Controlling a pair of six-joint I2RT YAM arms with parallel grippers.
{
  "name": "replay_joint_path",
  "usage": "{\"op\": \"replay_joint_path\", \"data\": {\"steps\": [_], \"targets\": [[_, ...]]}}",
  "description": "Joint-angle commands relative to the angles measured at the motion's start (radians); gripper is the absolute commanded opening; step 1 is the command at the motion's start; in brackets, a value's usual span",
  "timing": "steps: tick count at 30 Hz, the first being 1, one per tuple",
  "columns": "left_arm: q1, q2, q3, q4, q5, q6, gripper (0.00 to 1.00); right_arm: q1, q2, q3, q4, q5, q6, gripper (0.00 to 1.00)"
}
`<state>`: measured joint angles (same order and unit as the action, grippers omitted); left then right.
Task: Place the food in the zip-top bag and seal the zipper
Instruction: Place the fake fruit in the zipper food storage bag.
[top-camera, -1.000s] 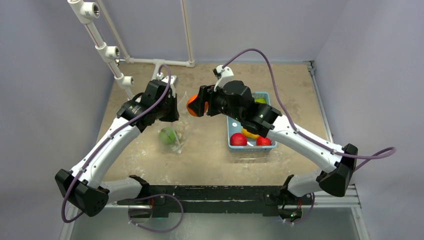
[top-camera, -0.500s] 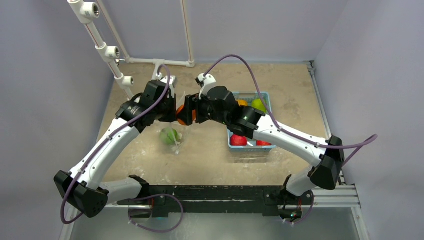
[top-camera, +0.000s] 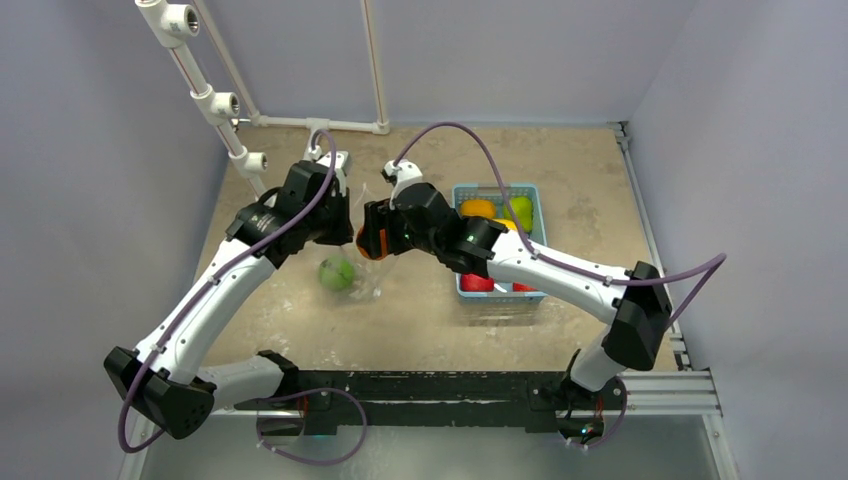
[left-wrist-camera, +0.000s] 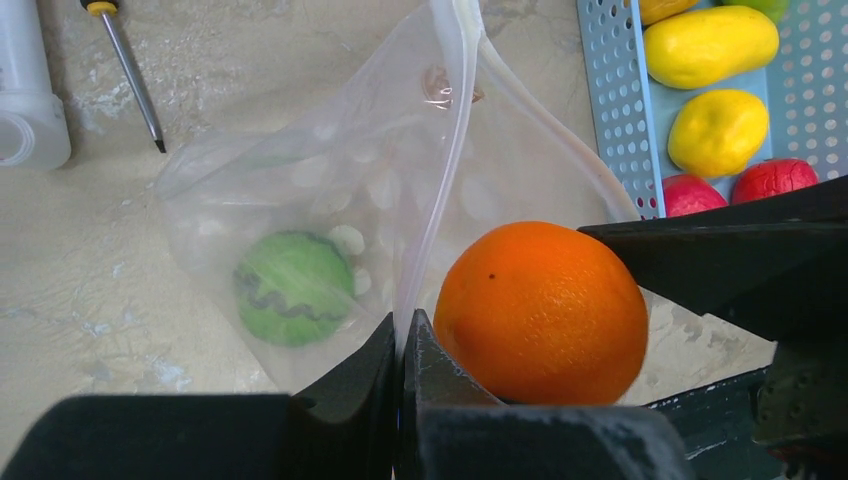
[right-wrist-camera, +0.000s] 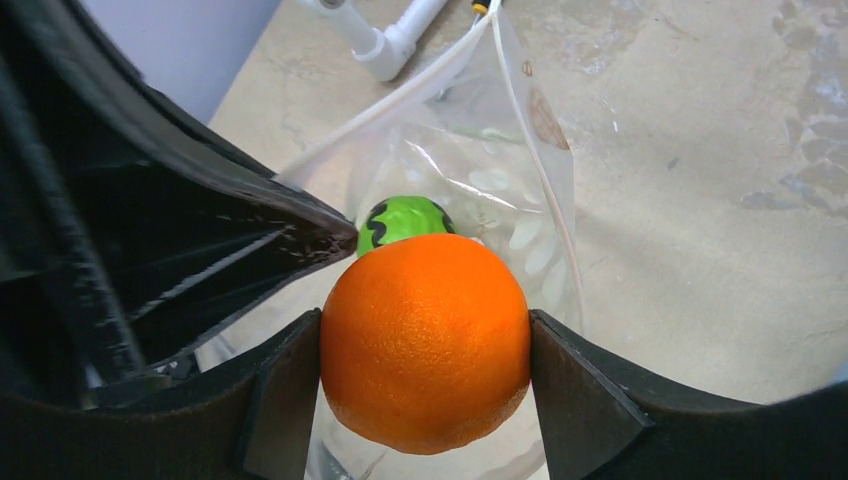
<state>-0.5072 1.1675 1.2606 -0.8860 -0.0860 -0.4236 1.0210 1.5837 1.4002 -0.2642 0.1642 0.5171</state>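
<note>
Table: you look down on a beige, mottled table boxed in by pale lilac walls, with a white pipe frame at the upper left of the top view.
Zip-top bag: the clear zip-top bag sits left of centre on the table, its mouth lifted and gaping toward the right arm.
Zipper: you see the whitish zipper run as a strip from the top centre of the left wrist view down to the bottom centre.
Left fingers: the left fingers are pressed together, pinching the bag's mouth edge at the zipper.
Right fingers: the right fingers clamp an orange fruit from both sides.
Orange fruit: it hangs at the bag's mouth, just right of the zipper; you cannot tell whether it is inside the rim.
Striped green fruit: the striped green fruit lies inside the bag, near its bottom.
Basket: the light-blue basket stands right of the bag, holding yellow fruits and red fruits.
Screwdriver: a thin screwdriver lies at the upper left of the left wrist view, apart from the bag.
</note>
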Motion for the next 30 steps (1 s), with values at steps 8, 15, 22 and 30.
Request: {"op": "replay_joint_path", "data": {"steps": [8,15,22,30], "targets": [[-0.003,-0.028,0.047,-0.001,-0.022,0.002,0.0,0.009,-0.039,0.003,0.023,0.057,0.019,0.93],[-0.004,-0.02,0.043,0.009,-0.017,-0.001,0.0,0.009,-0.087,0.01,0.0,0.067,0.054,0.97],[-0.004,-0.018,0.035,0.016,-0.014,0.0,0.0,0.006,-0.138,0.023,-0.089,0.179,0.07,0.96],[-0.004,-0.014,0.027,0.027,-0.004,0.0,0.0,-0.07,-0.212,-0.018,-0.189,0.25,0.119,0.94]]}}
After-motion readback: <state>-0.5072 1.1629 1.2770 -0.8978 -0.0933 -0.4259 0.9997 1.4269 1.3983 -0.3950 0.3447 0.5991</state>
